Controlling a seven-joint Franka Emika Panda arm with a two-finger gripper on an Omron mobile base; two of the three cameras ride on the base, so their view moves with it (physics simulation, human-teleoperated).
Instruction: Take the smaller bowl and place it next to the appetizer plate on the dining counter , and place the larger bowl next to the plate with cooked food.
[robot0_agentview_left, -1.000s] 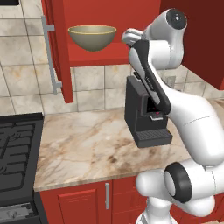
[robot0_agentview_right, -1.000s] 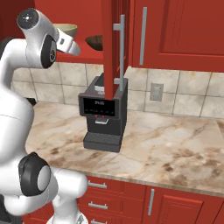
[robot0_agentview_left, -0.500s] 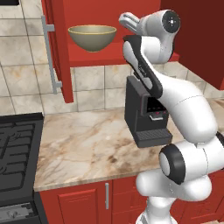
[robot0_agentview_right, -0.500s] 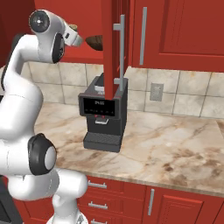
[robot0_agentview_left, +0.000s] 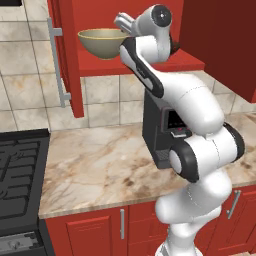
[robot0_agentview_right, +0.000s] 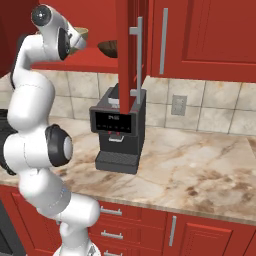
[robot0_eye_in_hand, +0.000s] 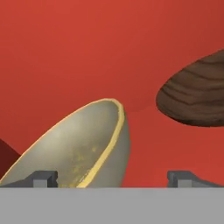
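Home kitchen, rendered: red cabinets (robot0_agentview_right: 200, 35) w/ steel handles, beige tile backsplash (robot0_agentview_left: 30, 95), marbled stone counter (robot0_agentview_left: 100, 165), black stove (robot0_agentview_left: 20, 170) at left, black coffee machine (robot0_agentview_right: 117, 132), wall outlet (robot0_agentview_right: 178, 105).

Facing wall counter (robot0_agentview_left: 100, 165): beige-brown marbled stone top, red base cabinets (robot0_agentview_right: 200, 235) with silver handles below. Backsplash (robot0_agentview_left: 105, 100) of pale stone tiles; outlet (robot0_agentview_right: 178, 105) set in it. Black coffee machine (robot0_agentview_right: 119, 131) stands on counter against wall. Black stove (robot0_agentview_left: 20, 170) to my left, flush with counter. Red upper cabinets (robot0_agentview_right: 200, 35) overhead; two doors (robot0_agentview_left: 62, 55) swung open.
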